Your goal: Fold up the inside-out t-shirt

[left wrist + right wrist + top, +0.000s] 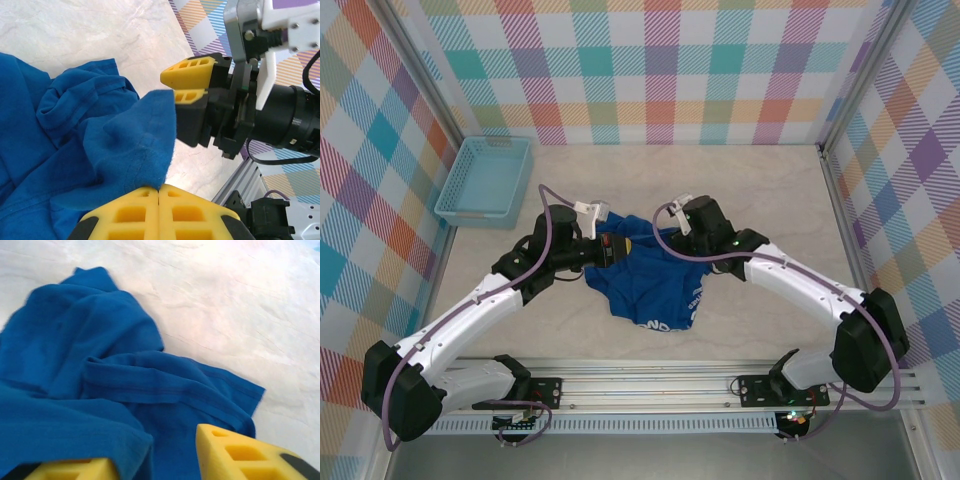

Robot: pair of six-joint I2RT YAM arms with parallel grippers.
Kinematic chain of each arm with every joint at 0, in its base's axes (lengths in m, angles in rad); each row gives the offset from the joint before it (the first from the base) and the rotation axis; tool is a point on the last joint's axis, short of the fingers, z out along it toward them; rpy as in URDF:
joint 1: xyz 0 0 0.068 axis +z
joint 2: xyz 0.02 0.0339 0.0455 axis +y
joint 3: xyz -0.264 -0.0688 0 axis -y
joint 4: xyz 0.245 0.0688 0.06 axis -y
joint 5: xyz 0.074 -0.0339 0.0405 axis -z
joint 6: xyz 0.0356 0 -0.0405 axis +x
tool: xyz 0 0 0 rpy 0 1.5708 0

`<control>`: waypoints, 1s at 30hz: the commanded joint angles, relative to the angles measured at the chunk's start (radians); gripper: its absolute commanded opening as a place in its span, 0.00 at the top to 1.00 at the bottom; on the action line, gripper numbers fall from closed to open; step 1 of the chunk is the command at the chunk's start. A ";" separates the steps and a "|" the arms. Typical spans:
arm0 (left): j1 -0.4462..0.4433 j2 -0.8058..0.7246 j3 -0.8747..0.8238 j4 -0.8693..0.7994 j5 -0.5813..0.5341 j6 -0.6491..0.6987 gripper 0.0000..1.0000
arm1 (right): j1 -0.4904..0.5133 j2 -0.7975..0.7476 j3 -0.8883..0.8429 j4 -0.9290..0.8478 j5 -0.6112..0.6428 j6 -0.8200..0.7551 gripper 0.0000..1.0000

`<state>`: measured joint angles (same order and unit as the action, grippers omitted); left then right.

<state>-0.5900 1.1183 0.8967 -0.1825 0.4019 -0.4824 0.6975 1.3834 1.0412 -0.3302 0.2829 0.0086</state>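
Note:
The inside-out t-shirt [650, 290] lies crumpled in a royal-blue heap at the middle of the table, with white lettering showing at its near edge. My left gripper [605, 250] is at the heap's upper left. In the left wrist view it [159, 189] is shut on a raised fold of the t-shirt [100, 140]. My right gripper [658, 238] comes in from the upper right and faces the left one [190, 81] at the tip of that same fold. Its yellow fingers [235, 455] stand apart, and the cloth [100, 370] drapes over the left one and lies between them.
A light blue mesh basket [485, 180] stands at the back left, against the checked wall. Bare pale tabletop [770, 190] surrounds the shirt. The metal rail [670, 385] with both arm bases runs along the near edge.

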 commanded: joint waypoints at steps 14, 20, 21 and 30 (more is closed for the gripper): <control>0.011 -0.016 0.031 -0.087 -0.184 0.040 1.00 | -0.183 -0.017 0.137 -0.276 -0.255 0.127 0.82; 0.010 0.021 0.008 -0.105 -0.189 0.062 1.00 | -0.248 -0.029 0.150 -0.385 -0.438 0.135 0.87; 0.010 0.026 0.000 -0.104 -0.176 0.064 1.00 | -0.252 -0.029 0.141 -0.393 -0.447 0.135 0.89; -0.018 0.100 -0.071 0.042 -0.020 0.049 1.00 | -0.259 -0.048 0.016 -0.406 -0.438 0.202 0.99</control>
<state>-0.5938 1.1870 0.8524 -0.1947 0.3191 -0.4335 0.4454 1.3701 1.0981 -0.6884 -0.1432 0.1642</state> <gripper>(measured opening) 0.049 0.047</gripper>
